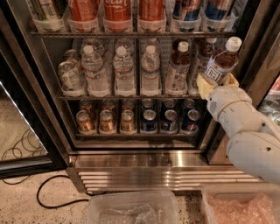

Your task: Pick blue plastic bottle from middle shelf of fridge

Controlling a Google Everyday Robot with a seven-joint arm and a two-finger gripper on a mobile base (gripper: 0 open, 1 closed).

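Note:
The fridge (39, 100) stands open in front of me. My gripper (217, 82), with yellow pads, is shut on the blue plastic bottle (221, 61), a small bottle of amber drink with a white cap and a white-bluish label. I hold it tilted, at the right edge of the fridge opening, just in front of the middle shelf (131, 96). Another like bottle (178, 69) still stands on that shelf beside several clear water bottles (124, 70). My white arm (245, 131) comes in from the lower right.
The top shelf holds red cans (117, 11). The bottom shelf holds gold cans (105, 120) and blue cans (168, 119). The ribbed steel base (153, 173) lies below. Two clear plastic bins (131, 210) stand on the floor in front. A black cable (48, 192) lies at the left.

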